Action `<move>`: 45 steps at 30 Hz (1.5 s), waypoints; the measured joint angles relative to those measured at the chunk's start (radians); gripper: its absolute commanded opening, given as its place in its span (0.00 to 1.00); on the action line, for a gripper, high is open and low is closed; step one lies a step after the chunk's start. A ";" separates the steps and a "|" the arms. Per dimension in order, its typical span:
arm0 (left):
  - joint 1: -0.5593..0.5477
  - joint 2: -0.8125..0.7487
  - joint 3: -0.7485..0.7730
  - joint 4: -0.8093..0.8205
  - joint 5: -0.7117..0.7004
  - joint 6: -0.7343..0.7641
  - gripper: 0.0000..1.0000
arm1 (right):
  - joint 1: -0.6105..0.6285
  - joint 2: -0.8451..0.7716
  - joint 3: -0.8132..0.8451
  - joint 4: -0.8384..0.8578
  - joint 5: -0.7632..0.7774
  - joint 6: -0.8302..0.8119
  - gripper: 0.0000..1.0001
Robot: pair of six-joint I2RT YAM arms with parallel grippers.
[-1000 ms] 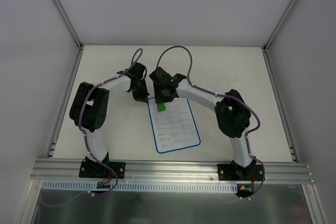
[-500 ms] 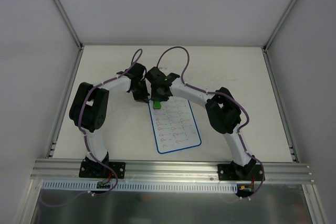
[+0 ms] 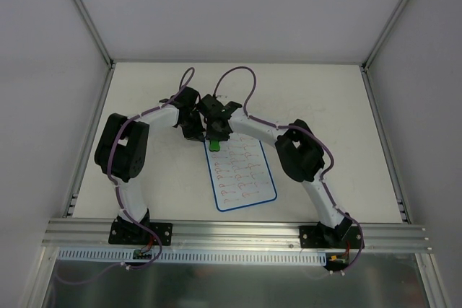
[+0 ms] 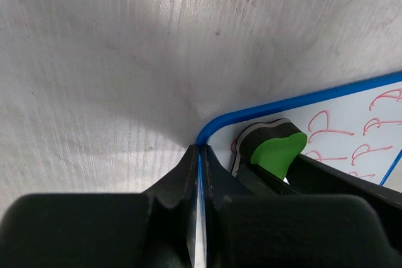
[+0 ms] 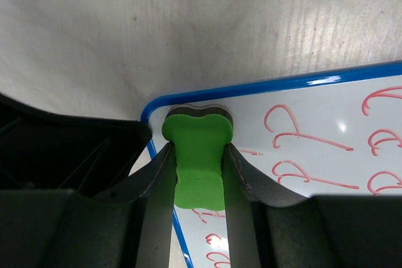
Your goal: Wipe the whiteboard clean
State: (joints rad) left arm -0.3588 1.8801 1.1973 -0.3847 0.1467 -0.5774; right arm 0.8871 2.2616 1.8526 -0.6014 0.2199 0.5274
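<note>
The whiteboard (image 3: 242, 174) lies flat on the table, blue-bordered, with rows of red marks. My left gripper (image 3: 193, 131) is shut on its far left edge; in the left wrist view the blue border (image 4: 264, 110) runs between the closed fingers (image 4: 182, 174). My right gripper (image 3: 215, 137) is shut on the green bone-shaped eraser (image 5: 196, 155), pressing it on the board's far left corner (image 5: 154, 106). The eraser also shows in the left wrist view (image 4: 273, 152) and from above (image 3: 215, 145).
The off-white tabletop (image 3: 310, 99) is bounded by grey walls and metal rails, with an aluminium bar (image 3: 238, 232) at the near edge. Both arms crowd together at the board's far left corner.
My right gripper has moved the eraser slightly left at the board's far left corner. The left gripper and the board have stayed put.
</note>
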 measured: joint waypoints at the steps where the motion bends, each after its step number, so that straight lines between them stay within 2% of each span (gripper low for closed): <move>1: 0.000 -0.001 -0.001 0.002 0.001 -0.001 0.00 | 0.000 0.005 0.000 -0.003 0.002 0.005 0.00; 12: 0.001 -0.005 -0.013 0.012 0.011 -0.008 0.00 | -0.021 -0.029 -0.070 0.019 0.019 0.053 0.00; 21: 0.001 -0.005 -0.014 0.014 0.014 -0.009 0.00 | -0.132 -0.097 -0.169 0.001 0.023 0.052 0.00; 26: 0.001 -0.005 -0.014 0.014 0.024 -0.009 0.00 | -0.148 -0.092 -0.151 -0.022 0.000 0.001 0.00; 37: 0.001 -0.005 -0.014 0.014 0.027 -0.009 0.00 | -0.101 -0.023 -0.037 -0.067 -0.078 -0.145 0.01; 41: 0.001 -0.005 -0.014 0.013 0.028 -0.009 0.00 | -0.115 -0.026 -0.047 -0.059 -0.105 -0.165 0.00; 45: 0.001 -0.005 -0.016 0.014 0.029 -0.009 0.00 | -0.185 -0.078 -0.137 -0.016 -0.152 -0.164 0.00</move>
State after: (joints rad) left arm -0.3576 1.8751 1.1809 -0.3710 0.1753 -0.5865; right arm 0.7025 2.1834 1.7153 -0.6170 0.0681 0.3630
